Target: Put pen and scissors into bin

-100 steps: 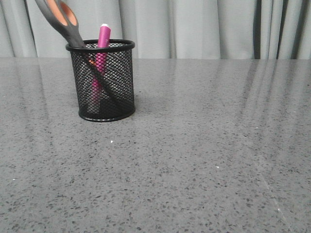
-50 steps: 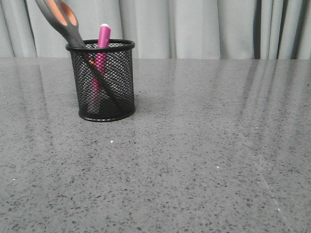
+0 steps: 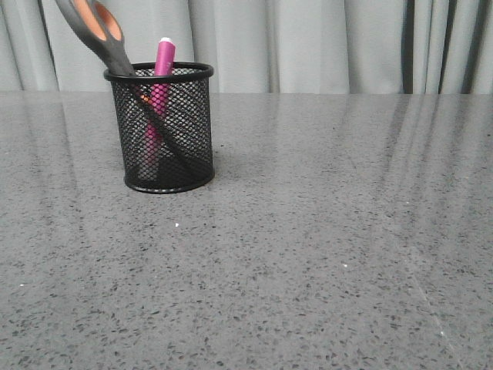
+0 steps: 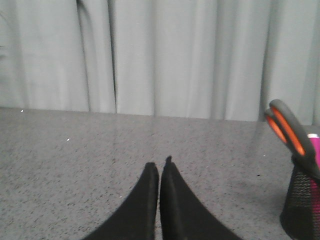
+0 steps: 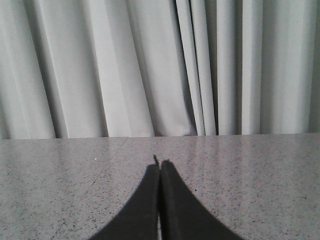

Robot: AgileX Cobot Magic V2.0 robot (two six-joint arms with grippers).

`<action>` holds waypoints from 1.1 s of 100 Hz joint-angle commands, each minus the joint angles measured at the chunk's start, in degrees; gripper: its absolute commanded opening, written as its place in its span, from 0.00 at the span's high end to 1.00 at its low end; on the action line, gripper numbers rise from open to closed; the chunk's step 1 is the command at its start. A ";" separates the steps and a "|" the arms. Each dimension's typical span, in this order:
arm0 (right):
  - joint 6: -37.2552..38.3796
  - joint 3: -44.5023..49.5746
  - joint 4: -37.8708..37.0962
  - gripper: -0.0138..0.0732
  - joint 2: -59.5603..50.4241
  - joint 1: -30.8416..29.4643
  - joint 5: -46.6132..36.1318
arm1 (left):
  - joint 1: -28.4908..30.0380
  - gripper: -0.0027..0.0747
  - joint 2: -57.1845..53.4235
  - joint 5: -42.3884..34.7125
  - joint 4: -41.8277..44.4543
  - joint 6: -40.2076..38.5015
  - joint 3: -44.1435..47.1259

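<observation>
The black wire-mesh bin (image 3: 162, 131) stands upright on the grey table at the left of the front view. The magenta pen (image 3: 163, 65) stands inside it, cap end above the rim. The scissors (image 3: 104, 35) lean inside it, blades down, grey and orange handles sticking out up and to the left. In the left wrist view the bin (image 4: 301, 210), the scissors handles (image 4: 289, 132) and a bit of the pen (image 4: 314, 145) show at the edge. My left gripper (image 4: 159, 167) is shut and empty, well apart from the bin. My right gripper (image 5: 160, 165) is shut and empty over bare table.
The speckled grey table (image 3: 323, 231) stretches to the right of the bin and in front of it. A pale grey curtain (image 3: 308, 42) hangs along the table's far edge. Neither arm shows in the front view.
</observation>
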 commanded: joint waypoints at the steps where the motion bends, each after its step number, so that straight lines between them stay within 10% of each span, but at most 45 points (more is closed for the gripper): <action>1: -0.63 -1.48 0.27 0.92 0.38 -0.36 -3.77 | -0.36 0.99 0.73 -5.64 17.94 -20.98 -0.15; 25: -0.63 -1.48 0.27 0.92 0.38 -0.36 -3.77 | -2.44 0.99 -3.78 -8.24 36.72 -33.51 5.38; 110: -0.63 -1.48 0.27 0.92 0.51 -0.36 -3.77 | -4.04 0.99 -12.24 -11.82 35.99 -34.68 16.06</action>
